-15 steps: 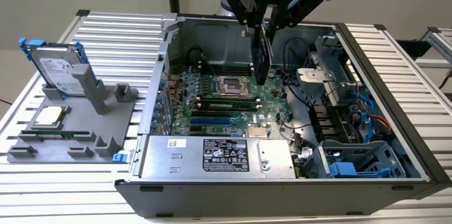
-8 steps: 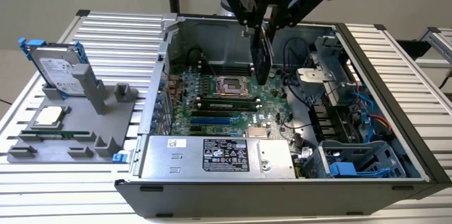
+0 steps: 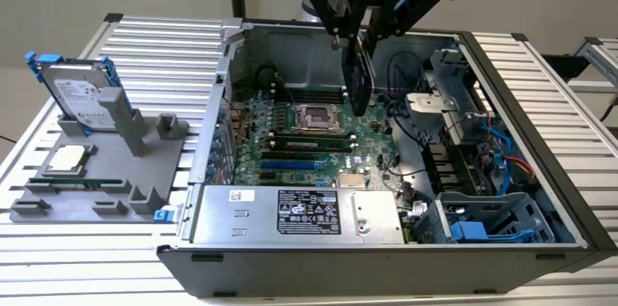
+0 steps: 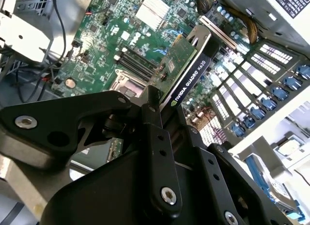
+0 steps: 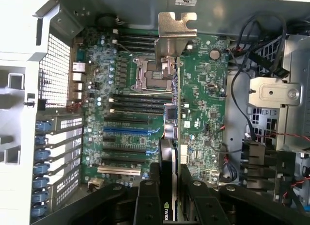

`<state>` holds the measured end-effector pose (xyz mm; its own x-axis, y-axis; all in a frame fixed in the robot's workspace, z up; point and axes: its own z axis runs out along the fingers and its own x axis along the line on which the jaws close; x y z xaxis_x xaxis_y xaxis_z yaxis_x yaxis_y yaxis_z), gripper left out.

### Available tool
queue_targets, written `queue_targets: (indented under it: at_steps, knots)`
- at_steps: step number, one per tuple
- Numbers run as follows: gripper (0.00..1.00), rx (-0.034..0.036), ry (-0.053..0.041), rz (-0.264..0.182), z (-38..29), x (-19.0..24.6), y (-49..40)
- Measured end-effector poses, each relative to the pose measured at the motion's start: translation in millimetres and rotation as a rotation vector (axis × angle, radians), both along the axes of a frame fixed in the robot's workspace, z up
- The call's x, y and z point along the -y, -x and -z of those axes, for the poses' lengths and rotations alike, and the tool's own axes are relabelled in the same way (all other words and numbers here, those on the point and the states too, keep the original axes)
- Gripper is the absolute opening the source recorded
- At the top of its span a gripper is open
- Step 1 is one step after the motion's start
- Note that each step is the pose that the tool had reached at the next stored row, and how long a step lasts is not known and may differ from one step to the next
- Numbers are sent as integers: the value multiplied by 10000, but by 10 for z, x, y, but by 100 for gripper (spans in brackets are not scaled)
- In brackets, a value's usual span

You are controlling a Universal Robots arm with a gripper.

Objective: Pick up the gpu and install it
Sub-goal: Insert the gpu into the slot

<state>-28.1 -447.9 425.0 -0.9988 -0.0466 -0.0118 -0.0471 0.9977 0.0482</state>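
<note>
Black claw (image 3: 360, 37) hangs over a big, open, grey metal computer box (image 3: 386, 262). A wide green main board (image 3: 289, 143) lies flat inside the box. A grey plastic stand (image 3: 87, 194) sits outside the box, on the exterior view's left. The claw's two fingers are squeezed tight on the gpu (image 3: 360, 78), a flat green card with a black cooler and a silver end plate. The gpu stands on its edge, over the main board. A silver hard drive (image 3: 77, 92) with a blue frame stands upright in the stand.

In the matt black metal gripper (image 3: 362, 37), the green circuit-board gpu (image 3: 360, 82) shows a dull silver sheet-metal bracket (image 5: 177, 26).
</note>
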Motion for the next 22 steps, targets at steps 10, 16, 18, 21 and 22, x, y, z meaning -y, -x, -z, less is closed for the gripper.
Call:
queue_targets:
  at_steps: [10,16,18,21,22]
  knots:
    - [0,0,0,-398,0,0,0]
    - [0,0,-1,-627,0,0,0]
    - [0,0,0,-708,-1,0,0]
    - [0,0,0,-828,-1,0,0]
    - [0,0,0,-867,-1,0,0]
